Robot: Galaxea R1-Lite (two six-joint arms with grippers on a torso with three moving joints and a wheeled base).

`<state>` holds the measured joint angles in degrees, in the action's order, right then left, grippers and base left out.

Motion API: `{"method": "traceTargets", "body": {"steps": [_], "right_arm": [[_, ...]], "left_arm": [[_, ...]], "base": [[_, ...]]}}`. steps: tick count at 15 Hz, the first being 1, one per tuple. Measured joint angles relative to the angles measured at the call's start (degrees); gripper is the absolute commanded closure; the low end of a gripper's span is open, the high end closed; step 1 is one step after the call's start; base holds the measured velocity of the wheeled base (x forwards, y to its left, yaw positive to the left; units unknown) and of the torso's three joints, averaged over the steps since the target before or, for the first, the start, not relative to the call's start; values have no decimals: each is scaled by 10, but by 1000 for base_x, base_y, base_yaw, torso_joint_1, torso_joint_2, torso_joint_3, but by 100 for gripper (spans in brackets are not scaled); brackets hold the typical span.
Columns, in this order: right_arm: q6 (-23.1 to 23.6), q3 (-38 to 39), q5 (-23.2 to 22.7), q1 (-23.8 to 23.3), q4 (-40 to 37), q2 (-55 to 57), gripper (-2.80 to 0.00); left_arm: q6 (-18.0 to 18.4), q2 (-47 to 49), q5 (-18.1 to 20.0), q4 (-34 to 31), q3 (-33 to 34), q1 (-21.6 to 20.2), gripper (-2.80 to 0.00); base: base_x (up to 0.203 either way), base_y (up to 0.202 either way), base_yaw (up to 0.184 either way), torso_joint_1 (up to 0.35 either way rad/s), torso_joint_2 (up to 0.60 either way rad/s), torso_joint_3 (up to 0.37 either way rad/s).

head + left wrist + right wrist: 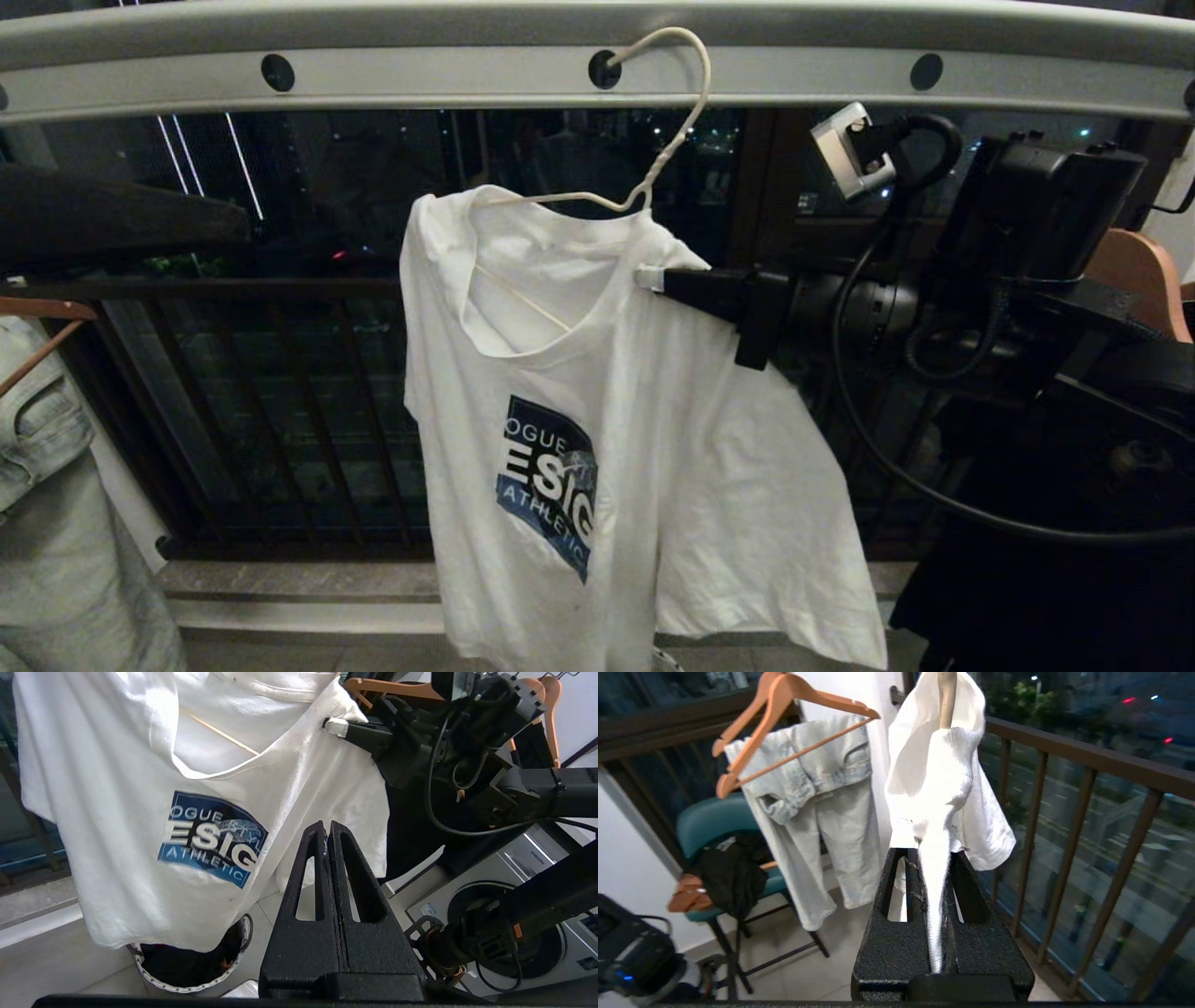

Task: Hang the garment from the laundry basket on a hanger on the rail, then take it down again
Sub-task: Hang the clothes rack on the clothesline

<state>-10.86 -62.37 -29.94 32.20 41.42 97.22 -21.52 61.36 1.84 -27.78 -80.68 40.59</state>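
Note:
The white garment (653, 448) with its dark blue chest print hangs crookedly on the thin white wire hanger (667, 140). The hanger's hook sits in a round hole of the pale rail (420, 79). My right gripper (653, 278) reaches in from the right and is shut on the garment's shoulder edge; white cloth (936, 877) runs between its jaws. The left gripper (327, 828) is shut and empty, to the left and in front of the garment (117, 765). Under the hem stands the laundry basket (236, 961), with dark cloth inside.
Pale jeans (822, 812) hang on a brown wooden hanger (756, 723) to the left; another wooden hanger (1144, 271) shows behind my right arm. A dark railing of vertical bars (280, 401) stands behind. A teal chair (714, 826) with dark clothes and a washing machine (537, 896) are nearby.

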Motion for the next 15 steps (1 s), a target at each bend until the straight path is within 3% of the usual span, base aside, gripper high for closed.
{"method": "traceTargets", "body": {"steps": [6,15], "right_arm": [[11,-12,68,18,-3,9,0],[21,-25,114,26,-11,26,0]], "left_arm": [[-1,-9,1,9,0,0,0],[-1,-18,1,9,-1,0,0]], "base": [[0,0,0,0,0,0],[0,0,0,0,0,0]]}}
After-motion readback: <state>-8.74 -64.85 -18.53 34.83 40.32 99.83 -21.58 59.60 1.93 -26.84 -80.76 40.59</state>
